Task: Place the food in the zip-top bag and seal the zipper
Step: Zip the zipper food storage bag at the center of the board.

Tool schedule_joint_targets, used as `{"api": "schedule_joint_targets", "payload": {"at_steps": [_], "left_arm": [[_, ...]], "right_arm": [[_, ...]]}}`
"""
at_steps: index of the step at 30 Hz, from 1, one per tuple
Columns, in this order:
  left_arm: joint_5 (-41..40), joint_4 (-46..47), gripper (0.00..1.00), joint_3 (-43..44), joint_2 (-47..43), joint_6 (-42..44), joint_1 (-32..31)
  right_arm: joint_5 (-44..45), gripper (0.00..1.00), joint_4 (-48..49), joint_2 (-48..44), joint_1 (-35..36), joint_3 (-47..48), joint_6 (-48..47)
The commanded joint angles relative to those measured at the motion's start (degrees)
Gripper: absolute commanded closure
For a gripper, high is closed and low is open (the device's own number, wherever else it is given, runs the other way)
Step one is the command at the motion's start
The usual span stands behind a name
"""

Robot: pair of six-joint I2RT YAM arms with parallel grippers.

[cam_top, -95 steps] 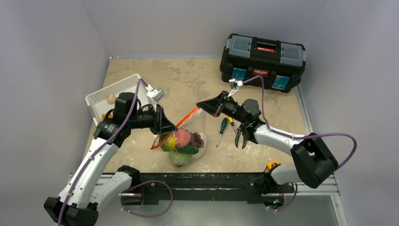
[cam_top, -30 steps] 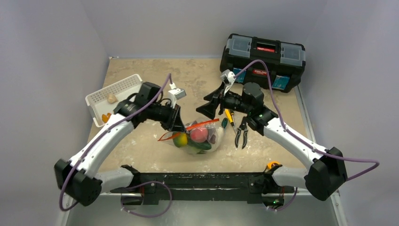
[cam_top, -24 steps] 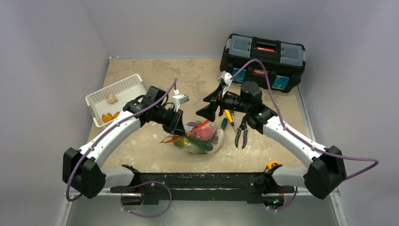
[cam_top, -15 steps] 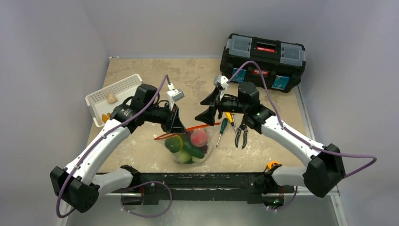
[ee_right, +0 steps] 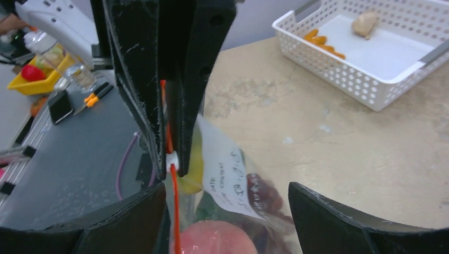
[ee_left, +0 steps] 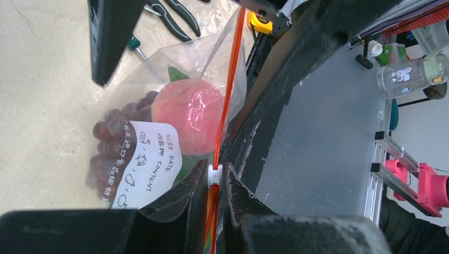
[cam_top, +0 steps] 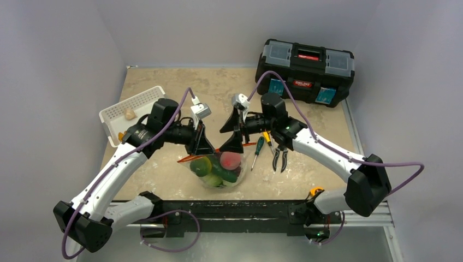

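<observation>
My left gripper (ee_left: 214, 177) is closed almost fully, clamped on the zipper (ee_left: 227, 90) along the mouth of the zip-top bag (ee_left: 180, 55). My right gripper (cam_top: 232, 134) is spread wide and grips nothing. It is positioned at the bag's mouth, on its right side. The bag hangs from the zipper with its bottom on the surface (cam_top: 164, 93). Contents of the bag: peach (ee_left: 188, 108), grape bunch (ee_left: 106, 143), cucumber (cam_top: 224, 173), green round fruit (cam_top: 201, 165).

Clear zip-top bag (cam_top: 223, 176) near pliers (cam_top: 279, 156)
</observation>
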Motion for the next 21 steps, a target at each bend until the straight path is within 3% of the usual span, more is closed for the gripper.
{"api": "schedule_joint_targets", "payload": {"at_steps": [1,7,14,19,21], "left_arm": [[3.7,1.0,1.00,2.0,-0.9,2.7,0.0],[3.6,-0.6,1.00,2.6,-0.9,3.6,0.0],[3.4,-0.7,1.00,2.7,-0.5,3.5,0.0],[3.4,-0.7,1.00,2.6,-0.5,3.3,-0.1],[3.2,-0.7,1.00,2.6,-0.5,3.3,0.0]], "right_arm": [[-4.8,0.15,-0.7,0.1,1.7,1.8,-6.3],[-9.1,0.23,0.5,1.5,1.8,1.2,-7.1],[-8.6,0.47,-0.2,2.9,3.1,1.8,-7.9],[-7.6,0.54,0.1,2.0,3.9,1.3,-8.6],[-7.3,0.61,0.4,1.7,4.0,0.9,-8.7]]}}
